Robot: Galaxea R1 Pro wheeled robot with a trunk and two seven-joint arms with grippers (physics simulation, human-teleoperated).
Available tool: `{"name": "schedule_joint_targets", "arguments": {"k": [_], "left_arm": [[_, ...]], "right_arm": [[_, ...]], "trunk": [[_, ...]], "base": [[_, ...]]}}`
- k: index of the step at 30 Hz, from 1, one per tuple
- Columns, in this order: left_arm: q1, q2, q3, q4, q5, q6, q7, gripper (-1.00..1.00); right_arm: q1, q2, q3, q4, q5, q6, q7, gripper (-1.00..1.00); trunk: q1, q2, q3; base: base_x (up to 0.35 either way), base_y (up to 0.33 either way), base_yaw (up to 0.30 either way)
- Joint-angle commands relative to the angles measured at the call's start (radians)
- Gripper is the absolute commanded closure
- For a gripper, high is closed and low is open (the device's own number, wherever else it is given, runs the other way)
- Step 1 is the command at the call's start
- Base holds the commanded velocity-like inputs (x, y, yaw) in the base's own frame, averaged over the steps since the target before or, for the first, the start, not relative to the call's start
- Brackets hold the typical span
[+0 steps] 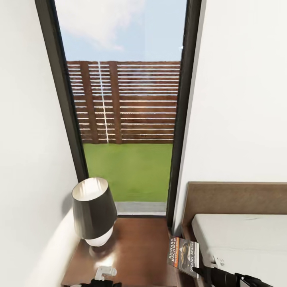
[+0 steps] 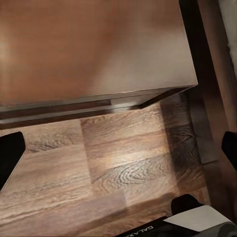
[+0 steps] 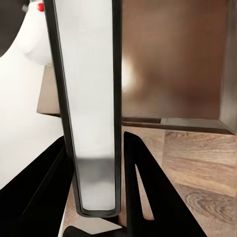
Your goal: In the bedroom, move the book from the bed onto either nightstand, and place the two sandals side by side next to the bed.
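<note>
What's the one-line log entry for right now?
right end effector: shut on book | book: at nightstand edge beside bed | left end effector: open, above floor

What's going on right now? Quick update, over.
Right gripper shut on book, carried at nightstand edge. Left gripper open, empty. Lamp occupies nightstand's left side.

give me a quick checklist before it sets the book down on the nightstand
1. Grip on the book: ok, the right gripper is shut on it, one finger on each side.
2. Free room on the nightstand: ok, bare glossy top beside the lamp.
3. Book fully over the top: not ok, it hangs at the edge nearest the bed.
4. Book lying flat: not ok, it is tilted in the grip.
5. Height above the top: cannot tell.
6. Left gripper out of the way: cannot tell, it is open, near the nightstand's front.
</note>
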Motion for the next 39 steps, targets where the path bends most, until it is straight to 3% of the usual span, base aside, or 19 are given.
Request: {"name": "schedule_joint_targets", "arguments": {"k": [1,11,18,21,22,23,25,27,30,31,34,39], "left_arm": [[-0.001,0.001,-0.005,-0.001,0.010,0.005,-0.002,-1.00],[-0.001,0.001,-0.005,-0.001,0.010,0.005,-0.002,-1.00],[-0.001,0.002,-0.004,-0.001,0.011,0.005,-0.004,-1.00],[-0.001,0.019,0.006,-0.005,0.012,0.010,-0.157,-1.00],[-0.001,0.034,0.009,-0.007,0.013,0.014,-0.261,-1.00],[-0.001,0.039,0.011,-0.008,0.013,0.015,-0.297,-1.00],[-0.005,0.056,0.015,-0.015,0.013,0.030,-0.434,-1.00],[-0.010,0.069,0.017,-0.018,0.014,0.056,-0.511,-1.00],[-0.015,0.096,0.027,-0.072,0.015,0.166,-0.646,-1.00],[-0.016,0.111,0.034,-0.134,0.018,0.228,-0.691,-1.00],[-0.017,0.132,0.061,-0.253,0.024,0.326,-0.734,-1.00],[-0.017,0.138,0.094,-0.453,0.039,0.467,-0.763,-1.00]], "right_arm": [[-0.002,0.000,-0.014,0.001,0.005,0.006,0.003,1.00],[-0.002,0.000,-0.014,0.001,0.005,0.006,0.003,1.00],[-0.002,0.000,-0.014,0.001,0.005,0.006,0.003,1.00],[-0.002,-0.001,-0.014,0.001,0.005,0.006,0.004,1.00],[-0.002,-0.001,-0.014,0.001,0.005,0.006,0.004,1.00],[-0.002,-0.001,-0.014,0.001,0.005,0.006,0.004,1.00],[-0.002,-0.001,-0.014,0.001,0.005,0.006,0.004,1.00],[-0.002,-0.001,-0.014,0.001,0.005,0.006,0.004,1.00],[-0.001,-0.001,-0.014,0.001,0.005,0.006,0.004,1.00],[-0.001,-0.001,-0.014,0.001,0.005,0.006,0.004,1.00],[-0.002,-0.001,-0.014,0.001,0.005,0.006,0.004,1.00],[-0.002,0.000,-0.014,0.001,0.006,0.006,0.003,1.00]], "trunk": [[0.001,-0.001,-0.001],[0.001,-0.001,-0.001],[0.001,-0.001,-0.001],[0.001,-0.001,-0.001],[0.001,-0.001,-0.001],[0.001,-0.001,-0.001],[0.001,-0.001,-0.001],[0.001,-0.001,-0.001],[0.001,-0.001,-0.001],[0.001,-0.001,-0.001],[0.001,-0.001,-0.001],[0.001,-0.001,-0.001]], "base": [[0.324,0.000,0.000],[0.312,0.000,0.000],[0.035,0.000,0.000],[0.000,0.000,0.000],[0.000,0.000,0.000],[0.000,0.000,0.000],[0.000,0.000,0.000],[0.000,0.000,0.000],[0.000,0.000,0.000],[0.000,0.000,0.000],[0.000,0.000,0.000],[0.000,0.000,0.000]]}}
